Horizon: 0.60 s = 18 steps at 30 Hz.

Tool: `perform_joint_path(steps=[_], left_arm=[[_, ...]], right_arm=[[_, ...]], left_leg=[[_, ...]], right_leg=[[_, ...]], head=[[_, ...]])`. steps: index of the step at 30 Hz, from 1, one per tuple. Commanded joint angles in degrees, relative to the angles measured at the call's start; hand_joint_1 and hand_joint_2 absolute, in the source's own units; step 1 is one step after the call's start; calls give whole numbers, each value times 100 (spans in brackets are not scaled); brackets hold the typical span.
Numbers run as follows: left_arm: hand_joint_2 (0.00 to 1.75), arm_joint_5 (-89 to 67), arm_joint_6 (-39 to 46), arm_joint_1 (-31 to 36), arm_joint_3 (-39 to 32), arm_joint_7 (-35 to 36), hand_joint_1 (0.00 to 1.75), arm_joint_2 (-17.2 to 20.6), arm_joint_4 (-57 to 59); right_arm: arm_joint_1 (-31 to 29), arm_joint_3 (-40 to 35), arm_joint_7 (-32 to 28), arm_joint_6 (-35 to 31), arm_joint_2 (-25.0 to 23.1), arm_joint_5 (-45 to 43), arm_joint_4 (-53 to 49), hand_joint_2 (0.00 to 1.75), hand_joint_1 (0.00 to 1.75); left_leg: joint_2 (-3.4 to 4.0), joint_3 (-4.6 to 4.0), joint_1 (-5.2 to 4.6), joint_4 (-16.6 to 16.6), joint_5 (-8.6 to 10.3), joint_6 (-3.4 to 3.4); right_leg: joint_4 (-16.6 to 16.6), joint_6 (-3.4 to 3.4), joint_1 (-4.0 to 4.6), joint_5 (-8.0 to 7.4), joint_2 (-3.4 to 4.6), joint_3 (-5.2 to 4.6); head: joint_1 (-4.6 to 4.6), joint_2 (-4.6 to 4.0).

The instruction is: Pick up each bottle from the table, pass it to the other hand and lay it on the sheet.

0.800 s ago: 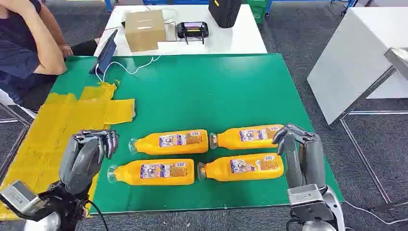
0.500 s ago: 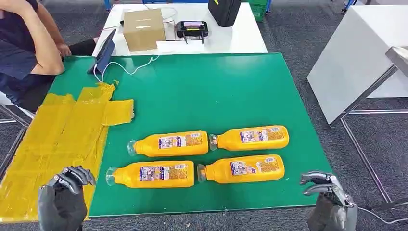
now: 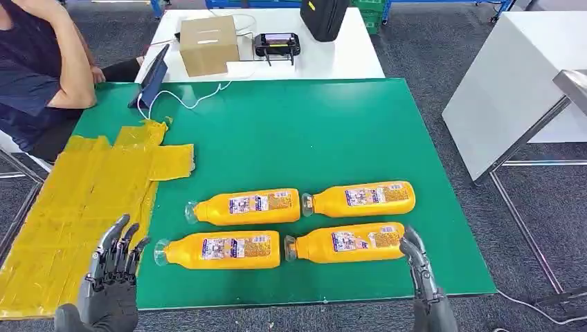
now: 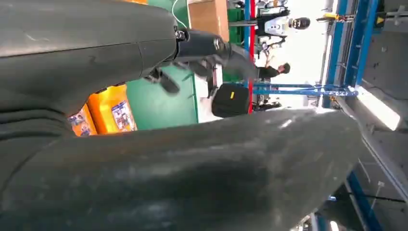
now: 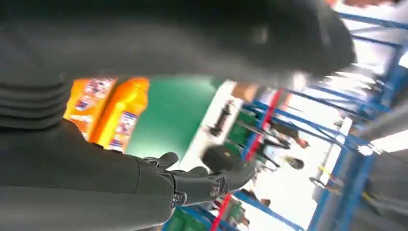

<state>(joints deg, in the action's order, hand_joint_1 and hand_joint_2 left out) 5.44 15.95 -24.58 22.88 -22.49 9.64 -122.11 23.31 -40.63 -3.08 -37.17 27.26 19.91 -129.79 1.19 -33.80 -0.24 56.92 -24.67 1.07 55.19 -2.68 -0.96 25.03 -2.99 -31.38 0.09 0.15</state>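
Note:
Several orange bottles lie on their sides on the green table (image 3: 297, 131), in two rows: far left (image 3: 244, 206), far right (image 3: 360, 198), near left (image 3: 220, 249), near right (image 3: 346, 241). The yellow sheet (image 3: 83, 194) covers the table's left part and holds no bottle. My left hand (image 3: 111, 277) sits high over the sheet's near corner, fingers spread and holding nothing. My right hand (image 3: 419, 273) rises at the front edge, fingers stretched, just right of the near right bottle's base. Orange bottles (image 5: 120, 110) show beyond the hand in the right wrist view.
A person (image 3: 34, 76) sits at the table's far left corner, arm resting on it. A tablet (image 3: 152, 79) with a white cable lies there. On the white table behind stand a cardboard box (image 3: 208, 43), a controller (image 3: 277, 43) and a black bag (image 3: 322, 15). A white cabinet (image 3: 512, 83) stands right.
Both hands dropped from upright over the table to the front edge with fingers curled, and now stretch their fingers out again. The bottles have not moved.

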Motion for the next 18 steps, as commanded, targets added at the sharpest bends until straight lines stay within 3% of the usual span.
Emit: perform_joint_path(steps=[1,5,13,18], left_arm=[[0,-257,-214,121,-82,258,0,22,380],[0,-635,-375,594,-328,272,0,-392,843],[0,-752,-674,773,-681,651,0,-622,941],[0,-635,-998,745,-970,995,0,-648,757]], right_arm=[[-816,1045,913,2084,-375,456,1356,175,0],[-1112,1449,919,2736,-757,430,1592,175,0],[-1340,1692,1094,3204,-925,504,1619,175,0],[-2048,1618,1344,3897,-1009,721,2241,175,0]], left_leg=[[9,43,12,-17,-8,-11],[-3,26,6,-14,6,-6],[-2,34,7,-10,7,-3],[13,44,10,-9,2,-8]], right_leg=[[-24,14,8,0,43,40],[-17,9,4,-8,19,24],[-13,10,4,-6,27,36],[-13,15,7,-7,52,40]], head=[[0,0],[0,0],[0,0],[0,0]])
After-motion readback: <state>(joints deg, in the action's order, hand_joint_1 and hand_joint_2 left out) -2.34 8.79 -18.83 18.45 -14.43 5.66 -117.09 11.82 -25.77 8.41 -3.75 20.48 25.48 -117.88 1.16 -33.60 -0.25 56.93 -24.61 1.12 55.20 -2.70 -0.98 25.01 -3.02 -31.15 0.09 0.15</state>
